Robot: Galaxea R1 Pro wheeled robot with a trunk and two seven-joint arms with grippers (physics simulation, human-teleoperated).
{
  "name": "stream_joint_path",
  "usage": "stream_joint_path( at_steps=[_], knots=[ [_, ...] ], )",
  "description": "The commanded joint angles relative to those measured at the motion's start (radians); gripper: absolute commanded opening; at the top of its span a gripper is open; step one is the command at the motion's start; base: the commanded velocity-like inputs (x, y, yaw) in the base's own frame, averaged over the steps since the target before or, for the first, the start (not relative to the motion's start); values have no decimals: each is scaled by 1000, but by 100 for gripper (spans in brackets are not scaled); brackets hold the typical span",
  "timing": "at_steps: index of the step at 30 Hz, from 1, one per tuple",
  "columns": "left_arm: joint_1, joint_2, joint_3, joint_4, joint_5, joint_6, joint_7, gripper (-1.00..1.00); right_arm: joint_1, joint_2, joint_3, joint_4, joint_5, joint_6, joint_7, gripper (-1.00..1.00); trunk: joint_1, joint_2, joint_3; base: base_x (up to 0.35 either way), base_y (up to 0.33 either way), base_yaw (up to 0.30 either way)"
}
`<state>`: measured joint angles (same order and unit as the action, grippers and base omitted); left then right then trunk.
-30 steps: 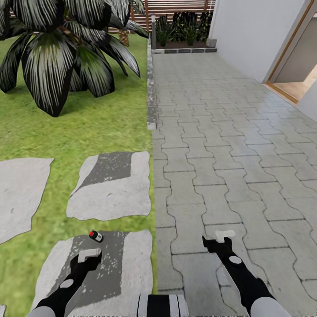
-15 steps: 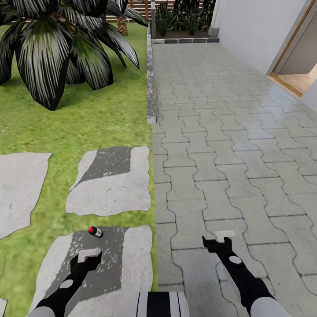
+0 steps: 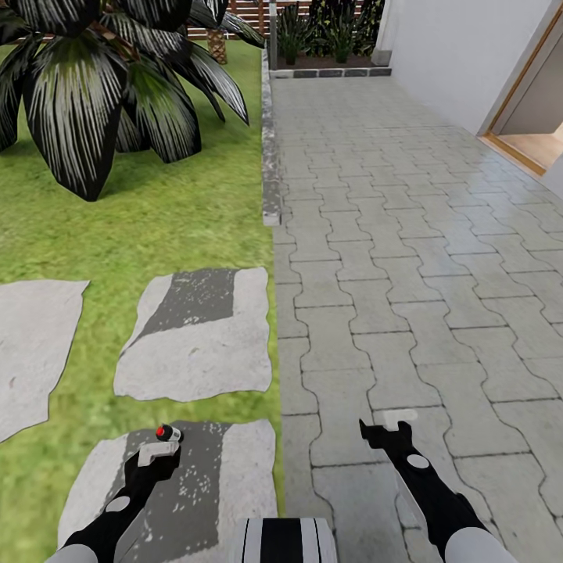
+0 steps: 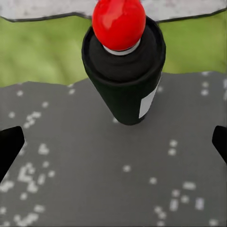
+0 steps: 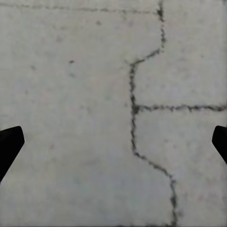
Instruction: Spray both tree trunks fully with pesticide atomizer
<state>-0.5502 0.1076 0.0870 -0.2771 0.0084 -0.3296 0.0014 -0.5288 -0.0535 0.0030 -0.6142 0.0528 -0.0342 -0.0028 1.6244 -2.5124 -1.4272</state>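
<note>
Grey slab [image 3: 195, 493] bears the atomizer [image 4: 124, 66], its base hidden.

Ground: green lawn [image 3: 195, 227] at left, grey interlocking paving [image 3: 407, 234] at right, stone kerb [image 3: 270, 156] between them. Flat stepping slabs [image 3: 199, 336] set in grass, dark patches on two. Black atomizer [image 3: 167, 432] with red cap stands upright on nearest slab [image 3: 211, 485], on dark speckled patch near slab's far edge. Broad-leaved striped bush [image 3: 102, 86] rooted in lawn beyond.
</note>
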Motion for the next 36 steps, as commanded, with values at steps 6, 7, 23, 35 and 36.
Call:
stream_joint_path(
  at_steps=[6, 7, 23, 35, 36],
  knots=[
    [0, 0, 2, 1, 1, -4, 0, 100, 0, 0, 1, 1, 5, -3, 0, 100, 0, 0, -1, 62, 23, 0],
    [0, 0, 2, 1, 1, -4, 0, 100, 0, 0, 1, 1, 5, -3, 0, 100, 0, 0, -1, 165, 105, 0],
    [0, -1, 2, 1, 1, -6, 0, 100, 0, 0, 1, 1, 5, -3, 0, 100, 0, 0, -1, 44, 25, 0],
    [0, -2, 2, 1, 2, -7, 0, 100, 0, 0, 2, 1, 5, -3, 0, 100, 0, 0, -1, 39, -28, 0],
    [0, -2, 2, 1, 2, -8, 0, 100, 0, 0, 1, 1, 5, -3, 0, 100, 0, 0, -1, 0, 0, 0]
  ],
)
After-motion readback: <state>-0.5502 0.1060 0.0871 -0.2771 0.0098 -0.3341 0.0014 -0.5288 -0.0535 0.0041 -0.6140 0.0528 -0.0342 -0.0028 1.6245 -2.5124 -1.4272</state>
